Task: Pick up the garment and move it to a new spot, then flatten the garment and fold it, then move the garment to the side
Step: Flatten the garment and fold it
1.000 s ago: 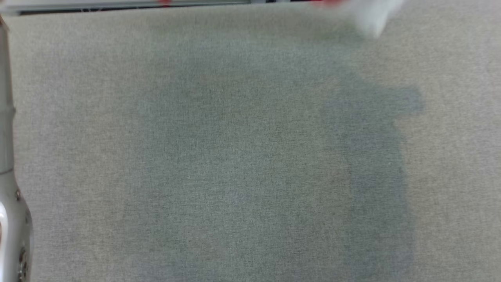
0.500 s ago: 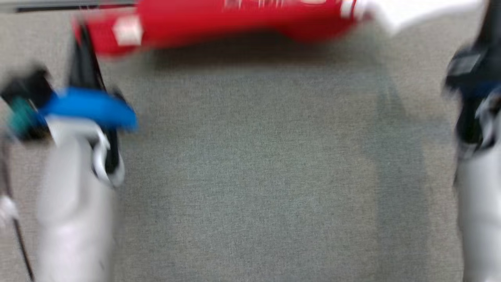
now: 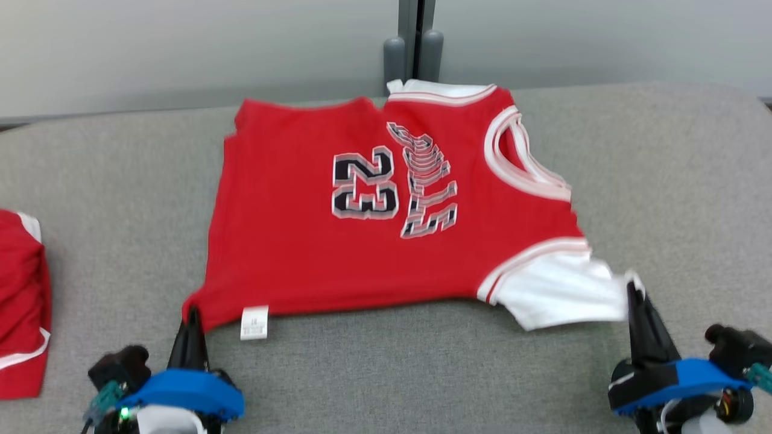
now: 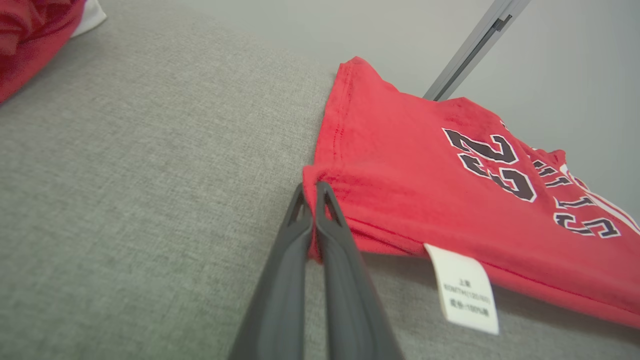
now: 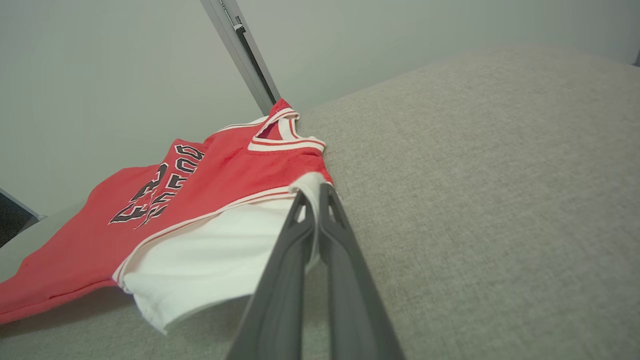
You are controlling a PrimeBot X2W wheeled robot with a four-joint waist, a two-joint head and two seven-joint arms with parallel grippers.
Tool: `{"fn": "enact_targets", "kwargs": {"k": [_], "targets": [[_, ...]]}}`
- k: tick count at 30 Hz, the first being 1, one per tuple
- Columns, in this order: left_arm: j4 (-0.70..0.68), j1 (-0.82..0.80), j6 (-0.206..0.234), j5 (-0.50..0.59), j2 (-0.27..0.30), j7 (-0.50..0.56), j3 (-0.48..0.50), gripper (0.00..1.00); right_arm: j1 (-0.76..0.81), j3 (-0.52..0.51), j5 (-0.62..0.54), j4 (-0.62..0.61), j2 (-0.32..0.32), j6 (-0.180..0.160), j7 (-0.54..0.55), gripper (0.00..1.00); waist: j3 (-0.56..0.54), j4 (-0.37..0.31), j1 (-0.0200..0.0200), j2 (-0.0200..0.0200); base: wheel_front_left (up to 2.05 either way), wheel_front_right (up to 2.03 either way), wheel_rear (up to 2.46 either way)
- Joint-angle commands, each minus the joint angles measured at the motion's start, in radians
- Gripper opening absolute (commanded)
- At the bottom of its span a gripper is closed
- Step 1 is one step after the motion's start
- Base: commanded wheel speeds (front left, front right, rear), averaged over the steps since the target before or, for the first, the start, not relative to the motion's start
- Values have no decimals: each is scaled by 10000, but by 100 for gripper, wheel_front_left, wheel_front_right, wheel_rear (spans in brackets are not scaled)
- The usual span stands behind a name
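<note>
The garment is a red jersey with a black "23" and white trim, spread face up across the grey padded surface. My left gripper is shut on its near left hem corner, beside a white label. In the left wrist view the shut fingertips pinch the red garment at that corner. My right gripper is shut on the white sleeve edge at the near right. The right wrist view shows the garment with this gripper clamped on the white cloth. The near edge is raised slightly at the corners.
Another red and white garment lies folded at the far left of the surface, also in the left wrist view's top left corner. A pale wall with a grey post stands right behind the surface's far edge.
The head view has shifted, so the camera moved. Earlier it showed bare grey surface, then a blurred jersey and both grippers; now the jersey lies spread with both grippers holding its near corners.
</note>
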Motion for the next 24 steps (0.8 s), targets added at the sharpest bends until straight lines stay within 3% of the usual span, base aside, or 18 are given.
{"fn": "enact_targets", "kwargs": {"k": [1, 6, 15, 24], "targets": [[-93, 610, 103, -229, 49, -27, 33, 0, 598, 32, -56, 158, 39, -2, -58, 0, -675, -293, 3, 2, 0, 0, 0], [-387, 1905, 202, -451, 45, -28, -95, 0, 1710, -12, -43, 355, 84, -2, -59, 0, -1562, -295, 3, 2, 0, 0, 0], [-1235, 3222, 355, -766, 54, -29, -150, 0, 2845, -379, 115, 119, 87, -7, -59, 0, -2023, -199, 3, 2, 0, 0, 0], [-2278, 2603, 456, -499, 41, -28, -422, 0, 1619, -348, -154, -495, 232, -2, -59, 0, -1612, -45, 3, 2, 0, 0, 0]]}}
